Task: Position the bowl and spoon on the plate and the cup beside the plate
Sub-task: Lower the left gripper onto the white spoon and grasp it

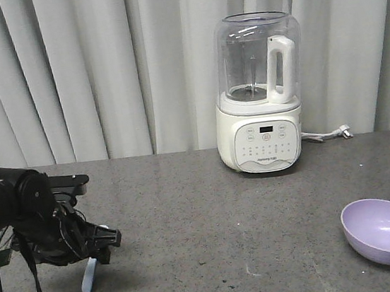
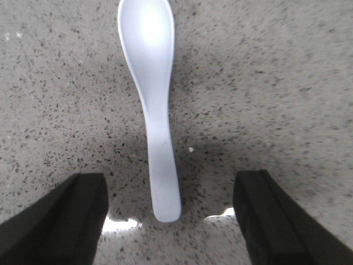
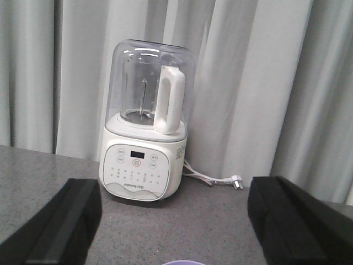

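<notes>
The pale blue-white spoon (image 2: 157, 118) lies on the speckled grey table, scoop pointing away and handle end toward the wrist camera. My left gripper (image 2: 168, 221) hangs low over it and is open, one finger on each side of the handle end and clear of it. From the front, the spoon (image 1: 88, 278) shows just under the left gripper (image 1: 98, 256) at the table's left. The lavender bowl (image 1: 385, 229) sits empty at the front right. My right gripper (image 3: 174, 226) is open and holds nothing, with a sliver of the bowl's rim (image 3: 182, 262) below it. Plate and cup are out of view.
A white blender (image 1: 259, 102) with a clear jug stands at the back centre, its cord and plug (image 1: 339, 132) trailing to the right. Grey curtains hang behind the table. The blender (image 3: 146, 143) faces the right wrist camera.
</notes>
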